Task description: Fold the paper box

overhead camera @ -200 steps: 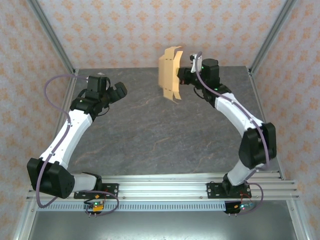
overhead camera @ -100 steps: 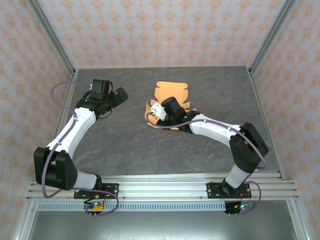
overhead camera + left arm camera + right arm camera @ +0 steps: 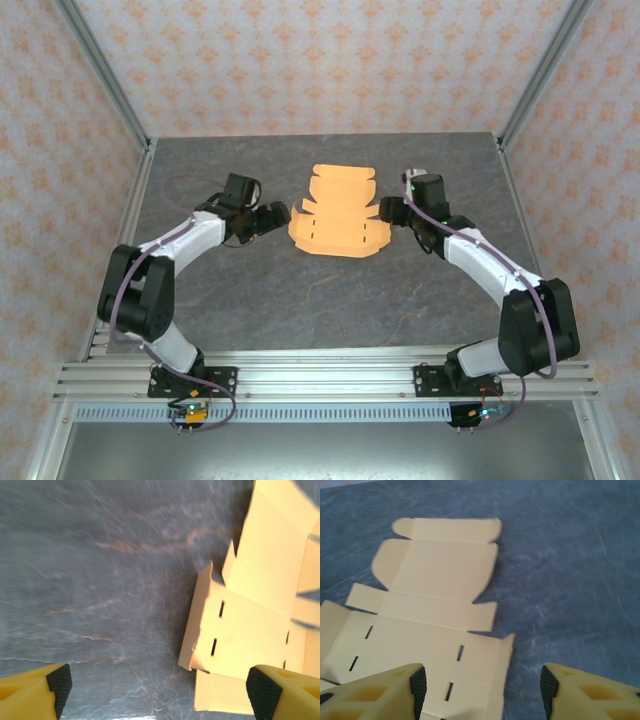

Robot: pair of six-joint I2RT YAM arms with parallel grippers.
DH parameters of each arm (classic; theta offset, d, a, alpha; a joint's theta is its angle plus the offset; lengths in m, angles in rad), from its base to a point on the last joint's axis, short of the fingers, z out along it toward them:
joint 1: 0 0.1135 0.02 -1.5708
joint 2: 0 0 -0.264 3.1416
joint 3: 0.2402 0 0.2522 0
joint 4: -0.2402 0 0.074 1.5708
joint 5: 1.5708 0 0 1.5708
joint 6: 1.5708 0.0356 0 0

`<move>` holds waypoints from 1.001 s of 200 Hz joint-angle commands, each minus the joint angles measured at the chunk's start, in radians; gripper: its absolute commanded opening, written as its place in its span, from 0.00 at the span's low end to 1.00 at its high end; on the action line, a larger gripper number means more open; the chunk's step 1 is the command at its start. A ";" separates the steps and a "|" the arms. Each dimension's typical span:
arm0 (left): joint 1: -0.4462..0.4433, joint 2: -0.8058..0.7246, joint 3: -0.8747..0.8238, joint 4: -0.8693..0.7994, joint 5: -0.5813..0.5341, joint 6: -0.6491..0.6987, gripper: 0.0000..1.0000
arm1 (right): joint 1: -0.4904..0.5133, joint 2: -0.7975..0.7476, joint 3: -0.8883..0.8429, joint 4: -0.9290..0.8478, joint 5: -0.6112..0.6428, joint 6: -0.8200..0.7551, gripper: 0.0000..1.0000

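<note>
The box (image 3: 335, 215) lies flat, unfolded, on the surface (image 3: 300, 295); left claw (image 3: 274, 219) and right claw (image 3: 389, 212) sit just beside it, both open, empty. Folding looks unstarted: next, lift a side flap (image 3: 300, 224).

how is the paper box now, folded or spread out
Spread out: the paper box lies as an open sheet on the table, one flap lifted.

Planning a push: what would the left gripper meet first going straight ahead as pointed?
The left gripper would likely meet the raised side flap of the flat orange-tan cardboard box sheet first; depth unclear.
</note>
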 commanded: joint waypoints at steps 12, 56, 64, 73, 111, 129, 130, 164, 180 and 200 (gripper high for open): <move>-0.022 0.110 0.079 0.010 0.043 0.096 0.89 | 0.001 0.006 -0.050 -0.007 -0.116 0.107 0.63; -0.053 0.214 0.136 0.028 0.033 0.118 0.83 | 0.001 0.009 -0.029 -0.059 -0.152 0.041 0.63; -0.061 0.234 0.149 0.020 0.029 0.128 0.78 | 0.001 0.010 -0.018 -0.077 -0.152 0.034 0.63; -0.070 0.248 0.166 0.010 0.028 0.145 0.66 | 0.003 0.010 -0.017 -0.073 -0.157 0.024 0.63; -0.095 0.269 0.171 0.022 0.017 0.111 0.24 | 0.004 -0.002 0.000 -0.068 -0.159 0.071 0.64; -0.097 0.237 0.145 0.043 0.029 0.036 0.13 | 0.003 -0.032 0.009 -0.077 -0.069 0.270 0.69; -0.097 0.231 0.143 0.044 0.028 0.029 0.13 | 0.003 -0.033 0.012 -0.083 -0.057 0.289 0.69; -0.142 0.088 -0.038 0.231 0.002 -0.251 0.00 | -0.016 -0.043 0.028 -0.258 -0.081 0.992 0.75; -0.185 0.053 -0.085 0.299 -0.030 -0.350 0.00 | 0.008 -0.055 -0.098 -0.089 -0.155 1.259 0.74; -0.231 0.037 -0.102 0.350 -0.081 -0.454 0.00 | 0.055 -0.043 -0.156 0.014 -0.155 1.389 0.74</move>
